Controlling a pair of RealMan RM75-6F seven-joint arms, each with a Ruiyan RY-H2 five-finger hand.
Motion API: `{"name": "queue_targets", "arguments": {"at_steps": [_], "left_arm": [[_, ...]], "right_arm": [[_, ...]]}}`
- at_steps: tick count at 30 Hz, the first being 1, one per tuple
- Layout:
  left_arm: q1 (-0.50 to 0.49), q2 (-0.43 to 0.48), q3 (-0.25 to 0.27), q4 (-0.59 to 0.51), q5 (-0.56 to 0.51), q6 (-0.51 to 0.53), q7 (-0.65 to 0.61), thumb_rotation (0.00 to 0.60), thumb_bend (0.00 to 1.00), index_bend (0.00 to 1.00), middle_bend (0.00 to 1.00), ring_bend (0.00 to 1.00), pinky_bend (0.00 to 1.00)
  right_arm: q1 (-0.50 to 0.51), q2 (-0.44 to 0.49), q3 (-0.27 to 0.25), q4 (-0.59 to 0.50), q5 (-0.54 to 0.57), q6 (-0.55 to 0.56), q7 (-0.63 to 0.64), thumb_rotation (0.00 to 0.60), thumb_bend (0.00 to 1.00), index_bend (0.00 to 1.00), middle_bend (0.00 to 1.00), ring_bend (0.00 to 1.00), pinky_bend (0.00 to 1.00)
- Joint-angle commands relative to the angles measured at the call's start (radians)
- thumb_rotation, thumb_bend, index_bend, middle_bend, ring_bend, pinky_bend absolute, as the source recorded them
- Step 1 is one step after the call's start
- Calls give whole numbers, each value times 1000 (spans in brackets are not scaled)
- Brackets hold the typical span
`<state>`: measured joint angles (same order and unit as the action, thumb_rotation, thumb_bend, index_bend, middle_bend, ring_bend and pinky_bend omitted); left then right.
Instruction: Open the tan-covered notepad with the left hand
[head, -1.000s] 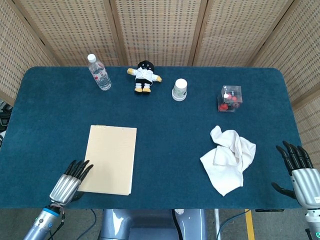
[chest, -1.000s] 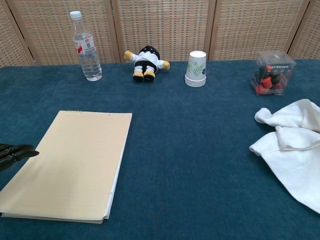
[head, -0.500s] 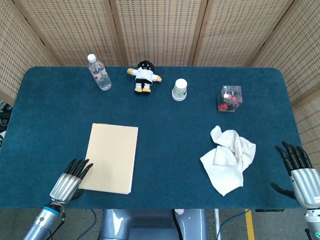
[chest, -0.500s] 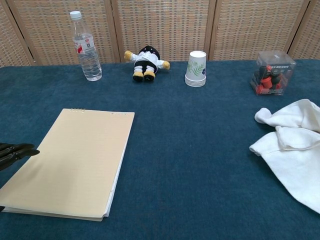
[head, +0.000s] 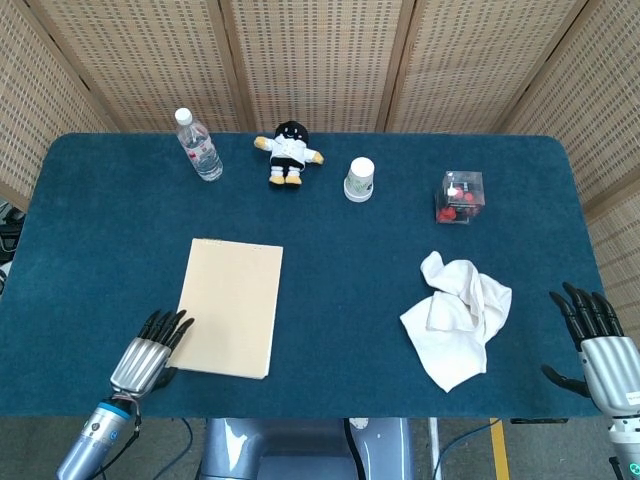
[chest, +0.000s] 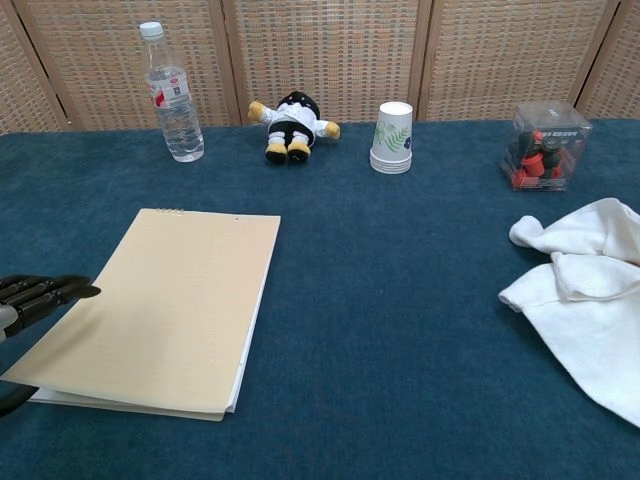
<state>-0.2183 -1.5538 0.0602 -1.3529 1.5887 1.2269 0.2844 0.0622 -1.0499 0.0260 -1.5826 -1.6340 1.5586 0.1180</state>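
The tan-covered notepad (head: 232, 306) lies flat and closed on the blue table, left of centre; it also shows as the notepad (chest: 160, 306) in the chest view. My left hand (head: 148, 354) sits at the notepad's near left corner, fingers stretched toward its edge, holding nothing. In the chest view the left hand (chest: 35, 299) just reaches the notepad's left edge. My right hand (head: 598, 340) hovers at the table's near right corner, fingers spread and empty.
Along the far side stand a water bottle (head: 199, 146), a small plush doll (head: 290, 153), a paper cup (head: 359, 179) and a clear box (head: 459, 197) with red pieces. A crumpled white cloth (head: 457, 318) lies to the right.
The notepad has slid to the right and away from me, turning slightly. My left hand has moved right with it, staying at its left edge. The right hand has not moved.
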Motion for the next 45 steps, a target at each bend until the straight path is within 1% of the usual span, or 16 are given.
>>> {"name": "queue_targets", "arguments": {"at_steps": [1, 7, 11, 13, 16, 25, 30, 32, 33, 34, 35, 36, 37, 38, 41, 45], "left_arm": [[-9, -4, -11, -13, -9, -5, -1, 600, 459, 0, 0, 0, 0], [-33, 6, -48, -66, -33, -5, 9, 600, 455, 0, 0, 0, 0], [-66, 2, -75, -74, -71, -54, 10, 600, 454, 0, 0, 0, 0], [-81, 0, -75, -68, -85, -84, 15, 600, 454, 0, 0, 0, 0], [-90, -9, -76, -61, -100, -98, 27, 600, 454, 0, 0, 0, 0], [-105, -19, -82, -67, -132, -105, 54, 600, 457, 0, 0, 0, 0], [-110, -26, -84, -66, -135, -91, 50, 600, 458, 3, 0, 0, 0], [-111, -30, -84, -61, -118, -71, 38, 600, 458, 58, 12, 2, 0], [-111, -32, -78, -51, -105, -61, 27, 600, 458, 150, 58, 25, 3], [-111, -33, -75, -46, -97, -55, 19, 600, 458, 273, 136, 71, 31], [-112, -33, -72, -40, -89, -49, 10, 600, 462, 399, 237, 140, 90], [-113, -33, -67, -31, -75, -41, -3, 600, 470, 465, 297, 187, 138], [-113, -33, -63, -24, -65, -34, -15, 600, 488, 557, 376, 251, 213], [-114, -33, -61, -18, -57, -29, -22, 600, 507, 628, 437, 303, 268], [-114, -32, -51, 5, -34, -12, -49, 600, 527, 711, 508, 362, 327], [-116, -20, -45, 9, -23, -1, -73, 600, 549, 756, 542, 384, 351]], "right_arm": [[1, 0, 1, 1, 2, -2, 1, 600, 0, 0, 0, 0, 0], [3, -1, 1, 4, 6, -8, 2, 600, 0, 0, 0, 0, 0], [5, -1, 1, 4, 11, -14, 5, 600, 0, 0, 0, 0, 0], [5, -1, 2, 5, 13, -15, 6, 600, 0, 0, 0, 0, 0], [6, -1, 4, 6, 18, -17, 10, 600, 0, 0, 0, 0, 0], [8, 0, 4, 9, 22, -23, 17, 600, 0, 0, 0, 0, 0], [8, 2, 5, 8, 23, -22, 20, 600, 0, 0, 0, 0, 0], [8, 1, 3, 8, 21, -22, 20, 600, 0, 0, 0, 0, 0], [8, 1, 3, 9, 21, -23, 20, 600, 0, 0, 0, 0, 0], [8, 1, 3, 9, 21, -23, 20, 600, 0, 0, 0, 0, 0], [8, 1, 3, 8, 21, -23, 20, 600, 0, 0, 0, 0, 0], [8, 1, 4, 9, 22, -23, 19, 600, 0, 0, 0, 0, 0], [9, 1, 4, 9, 22, -23, 19, 600, 0, 0, 0, 0, 0], [8, 1, 4, 9, 22, -23, 19, 600, 0, 0, 0, 0, 0], [8, 1, 3, 9, 21, -23, 19, 600, 0, 0, 0, 0, 0], [8, 0, 2, 9, 20, -23, 18, 600, 0, 0, 0, 0, 0]]}}
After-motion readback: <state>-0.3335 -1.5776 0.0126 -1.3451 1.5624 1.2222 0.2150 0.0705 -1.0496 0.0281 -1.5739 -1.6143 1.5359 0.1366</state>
